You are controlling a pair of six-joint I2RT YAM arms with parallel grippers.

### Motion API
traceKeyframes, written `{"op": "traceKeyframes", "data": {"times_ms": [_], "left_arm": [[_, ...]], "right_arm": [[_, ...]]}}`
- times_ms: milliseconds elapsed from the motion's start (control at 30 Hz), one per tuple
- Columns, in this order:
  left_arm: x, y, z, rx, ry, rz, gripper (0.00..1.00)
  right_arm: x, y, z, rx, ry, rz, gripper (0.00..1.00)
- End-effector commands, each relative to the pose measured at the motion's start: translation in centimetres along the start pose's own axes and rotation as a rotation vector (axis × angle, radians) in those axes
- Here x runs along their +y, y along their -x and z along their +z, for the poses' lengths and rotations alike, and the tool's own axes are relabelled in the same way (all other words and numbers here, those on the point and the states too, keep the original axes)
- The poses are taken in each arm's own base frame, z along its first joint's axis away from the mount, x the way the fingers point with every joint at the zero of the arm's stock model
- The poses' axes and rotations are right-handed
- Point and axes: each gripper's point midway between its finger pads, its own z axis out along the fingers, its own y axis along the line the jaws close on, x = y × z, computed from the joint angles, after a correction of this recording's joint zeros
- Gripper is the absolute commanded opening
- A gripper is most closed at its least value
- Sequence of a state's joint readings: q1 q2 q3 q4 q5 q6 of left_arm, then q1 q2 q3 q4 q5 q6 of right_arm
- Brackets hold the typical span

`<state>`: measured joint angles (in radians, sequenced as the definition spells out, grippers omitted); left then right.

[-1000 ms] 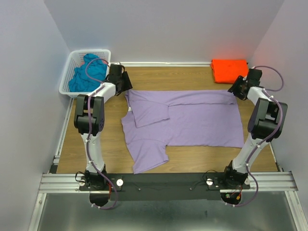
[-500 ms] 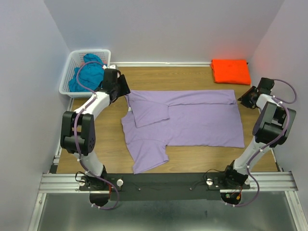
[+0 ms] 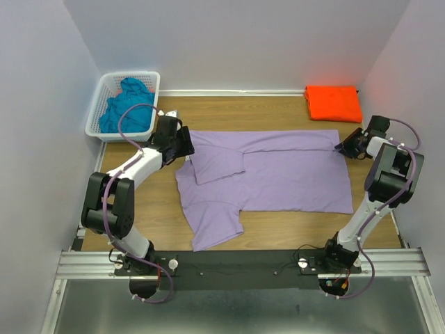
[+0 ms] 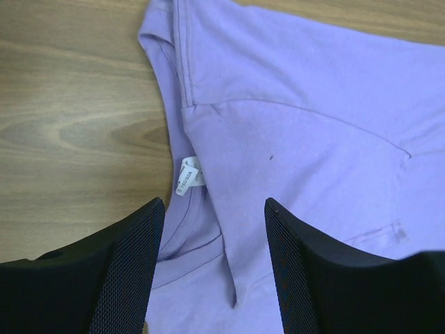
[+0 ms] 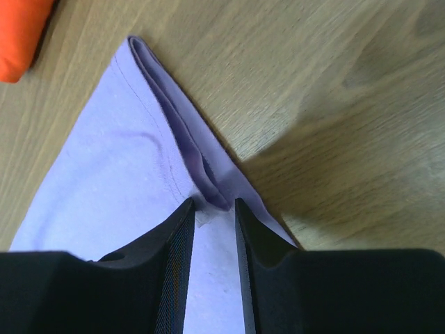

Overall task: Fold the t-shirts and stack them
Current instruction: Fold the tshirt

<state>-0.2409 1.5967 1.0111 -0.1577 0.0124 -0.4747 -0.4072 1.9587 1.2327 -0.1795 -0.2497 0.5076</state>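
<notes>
Basket (image 3: 94,125) half-hides teal shirt (image 3: 125,108); right claw (image 5: 213,206) grip unclear.

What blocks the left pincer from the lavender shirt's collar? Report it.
Nothing visible. The left pincer hangs open directly over the lavender shirt at its collar, with only cloth between its fingers.

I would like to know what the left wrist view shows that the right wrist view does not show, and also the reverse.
Only the left wrist view: the collar of the purple shirt with a small white label, and the left tool open above it.
Only the right wrist view: a corner of the orange shirt, and the right tool part open at a folded corner of the purple shirt.
Both: purple cloth lying on the wooden table, with dark tool fingers at the bottom.
</notes>
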Motion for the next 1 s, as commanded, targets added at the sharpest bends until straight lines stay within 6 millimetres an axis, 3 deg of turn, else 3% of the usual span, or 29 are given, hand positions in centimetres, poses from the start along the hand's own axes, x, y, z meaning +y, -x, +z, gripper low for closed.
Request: {"op": "traceKeyframes", "data": {"times_ms": [0, 200, 533, 967], "left_arm": [[-1.1, 0.3, -0.6, -0.027, -0.038, 0.019, 0.68], [-1.3, -0.2, -0.3, -0.015, -0.038, 0.023, 0.68], [-1.2, -0.6, 0.1, -0.003, -0.032, 0.027, 0.68], [-0.5, -1.4, 0.7, 0.021, -0.009, 0.048, 0.68]], "right_arm": [[0.5, -0.3, 0.7, 0.023, 0.051, -0.013, 0.37], [0.7, -0.2, 0.8, 0.021, 0.056, -0.029, 0.35], [0.5, 1.6, -0.5, -0.046, 0.016, -0.071, 0.05], [-1.1, 3.3, -1.6, -0.085, -0.107, -0.149, 0.05]]}}
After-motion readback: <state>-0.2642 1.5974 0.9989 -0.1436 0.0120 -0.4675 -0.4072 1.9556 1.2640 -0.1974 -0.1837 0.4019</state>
